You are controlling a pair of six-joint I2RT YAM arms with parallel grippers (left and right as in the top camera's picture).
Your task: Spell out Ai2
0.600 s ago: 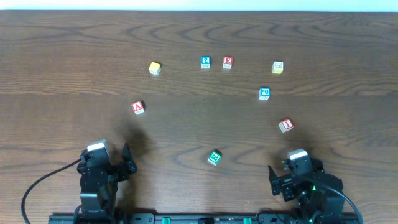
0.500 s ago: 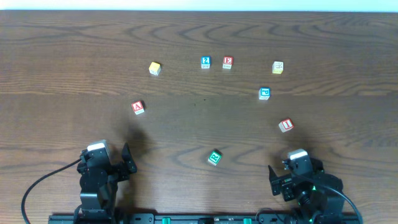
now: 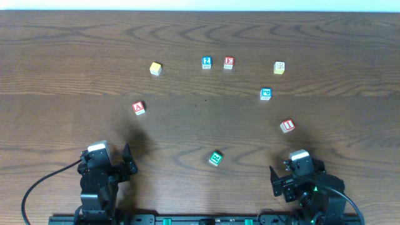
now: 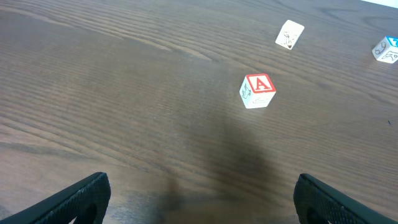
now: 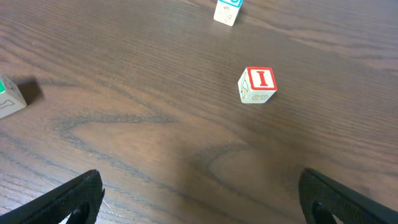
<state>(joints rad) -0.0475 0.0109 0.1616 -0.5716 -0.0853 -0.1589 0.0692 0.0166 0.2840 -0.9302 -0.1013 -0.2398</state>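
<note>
The "A" cube (image 3: 139, 108) lies left of centre; it also shows in the left wrist view (image 4: 257, 91), ahead of my open, empty left gripper (image 4: 200, 202). The "I" cube (image 3: 287, 125) lies at the right; it also shows in the right wrist view (image 5: 257, 84), ahead of my open, empty right gripper (image 5: 202, 199). The blue "2" cube (image 3: 206, 62) lies at the back centre, and its edge shows at the right edge of the left wrist view (image 4: 387, 49). My left gripper (image 3: 126, 160) sits at the near left of the table and my right gripper (image 3: 276, 178) at the near right.
A red "E" cube (image 3: 229, 62) lies right of the "2". Another blue cube (image 3: 265, 94) lies behind the "I" and also shows in the right wrist view (image 5: 226, 11). Two yellow cubes (image 3: 155, 69) (image 3: 279, 67) lie at the back. A green cube (image 3: 215, 159) lies near centre front.
</note>
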